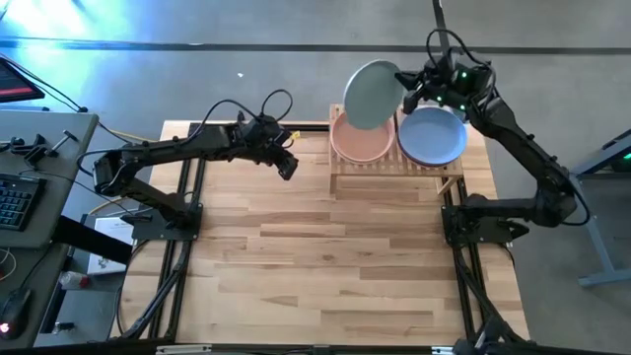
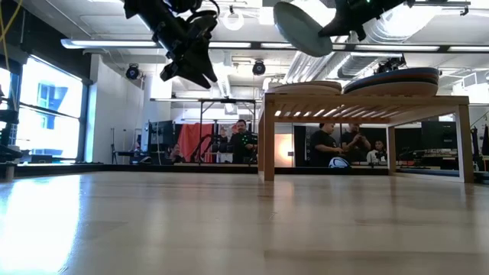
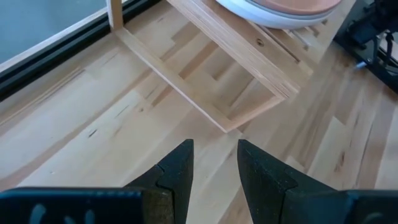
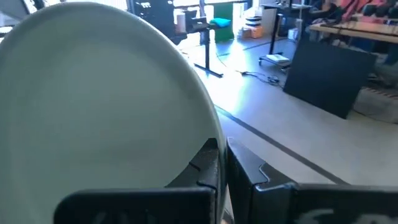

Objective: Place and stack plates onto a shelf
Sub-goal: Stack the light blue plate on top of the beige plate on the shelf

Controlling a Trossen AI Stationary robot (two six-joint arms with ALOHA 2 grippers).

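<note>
My right gripper [image 1: 407,89] is shut on a mint plate [image 1: 370,95], held high above the far side of the pale wooden shelf [image 1: 394,166]. The plate also shows in the low view [image 2: 300,27] and fills the left half of the right wrist view [image 4: 106,106]. On the shelf rest a salmon-topped plate stack [image 1: 360,144] on its left half and a light blue-topped stack [image 1: 432,136] on its right half. My left gripper [image 1: 286,164] hovers open and empty over the table, left of the shelf; between its fingertips [image 3: 214,165] only tabletop shows. My right gripper pinches the mint plate's rim [image 4: 208,144] between its two fingers, on the side of the plate toward the table's right. The fingers come in nearly level from the right. The plate is lifted clear of the shelf and tilted steeply, one face toward the wrist camera.
The shelf's near left leg and slats [image 3: 249,87] lie just ahead of my left gripper. Bare butcher-block tabletop [image 1: 325,266] spreads in front of the shelf. People stand in the room behind [image 2: 336,141]. A desk with a keyboard [image 1: 15,197] is off the table's left.
</note>
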